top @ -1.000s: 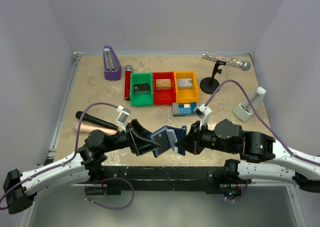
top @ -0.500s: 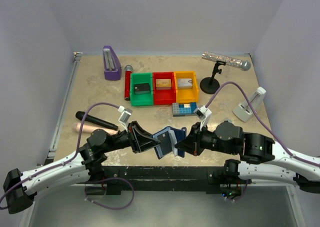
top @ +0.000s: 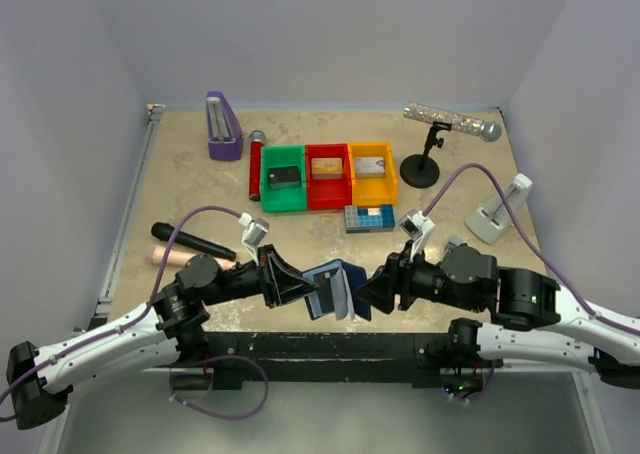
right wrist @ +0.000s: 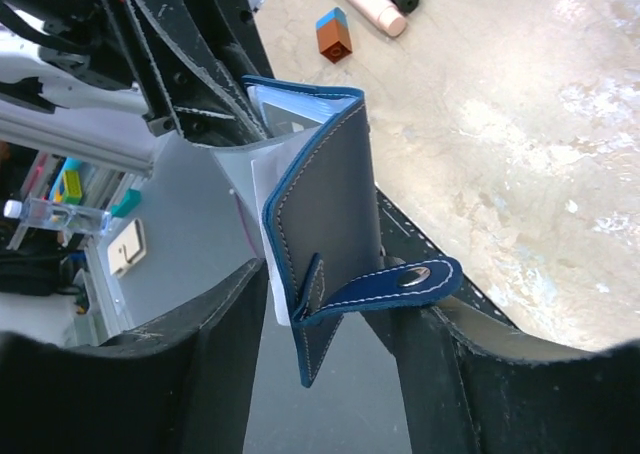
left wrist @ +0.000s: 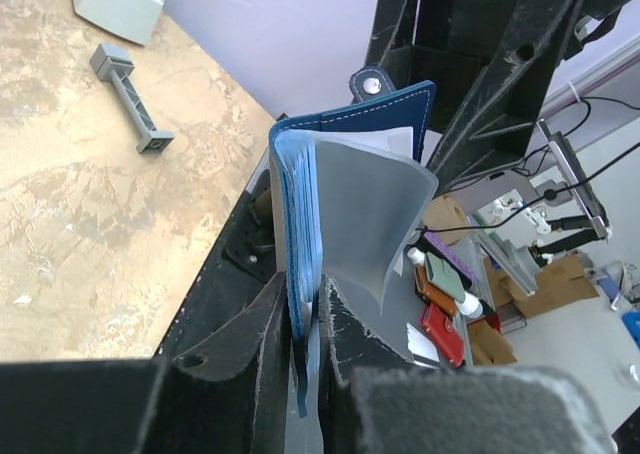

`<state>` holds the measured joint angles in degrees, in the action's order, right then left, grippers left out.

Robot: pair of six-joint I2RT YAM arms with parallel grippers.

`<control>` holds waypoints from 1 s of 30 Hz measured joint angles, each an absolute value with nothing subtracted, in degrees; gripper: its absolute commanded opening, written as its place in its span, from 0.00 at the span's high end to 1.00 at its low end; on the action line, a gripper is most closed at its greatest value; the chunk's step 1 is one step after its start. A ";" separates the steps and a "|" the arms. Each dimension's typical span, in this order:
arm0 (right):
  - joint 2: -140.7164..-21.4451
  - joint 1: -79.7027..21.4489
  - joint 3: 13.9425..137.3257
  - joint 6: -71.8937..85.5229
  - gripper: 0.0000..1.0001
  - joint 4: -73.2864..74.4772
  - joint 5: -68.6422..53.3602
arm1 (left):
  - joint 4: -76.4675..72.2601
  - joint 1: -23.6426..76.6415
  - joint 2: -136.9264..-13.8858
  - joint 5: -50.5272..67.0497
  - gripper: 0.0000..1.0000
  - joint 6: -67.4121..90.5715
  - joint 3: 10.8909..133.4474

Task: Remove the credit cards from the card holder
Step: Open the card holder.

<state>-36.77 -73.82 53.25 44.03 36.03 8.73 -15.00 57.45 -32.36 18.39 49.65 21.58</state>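
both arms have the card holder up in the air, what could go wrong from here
1. The card holder is held above the table close to its near edge. A card in it could slip free and fall.
2. The left fingers pinch only a thin flap, so a pull from the right gripper might twist the holder loose.

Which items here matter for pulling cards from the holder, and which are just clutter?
In play: card holder, left gripper clamping it, right gripper straddling it; black card, tan card, grey card in the green bin, red bin, yellow bin.
Clutter: brick plate, black microphone, glitter microphone on stand, purple block, white stand.
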 measured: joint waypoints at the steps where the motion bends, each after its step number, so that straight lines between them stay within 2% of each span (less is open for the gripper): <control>1: -36.75 -73.82 53.34 43.90 0.38 36.34 9.06 | -14.13 57.45 -32.32 18.44 1.00 49.41 22.06; 5: -38.68 -73.82 55.29 43.24 0.29 38.19 9.45 | -10.63 57.45 -32.60 18.44 1.00 48.84 24.25; 6: -39.57 -73.82 56.01 43.03 0.22 38.59 9.43 | -9.58 57.47 -32.97 18.41 1.00 48.86 25.10; 7: -40.58 -73.82 56.71 42.85 0.21 38.87 9.43 | -8.21 57.47 -33.45 18.37 1.00 48.86 26.17; 8: -41.43 -73.82 57.30 42.81 0.10 39.13 9.39 | -6.83 57.47 -34.11 18.24 1.00 48.86 27.40; 12: -44.60 -73.82 59.18 42.35 0.08 39.68 9.50 | 2.09 57.95 -37.26 15.84 1.00 48.56 34.39; 21: -53.01 -73.82 65.76 42.92 0.09 44.49 14.17 | 16.60 59.92 -44.40 7.66 1.00 48.42 46.48; 30: -60.40 -73.82 70.65 44.82 0.26 52.47 20.99 | 22.28 60.47 -45.23 4.03 1.00 48.90 46.83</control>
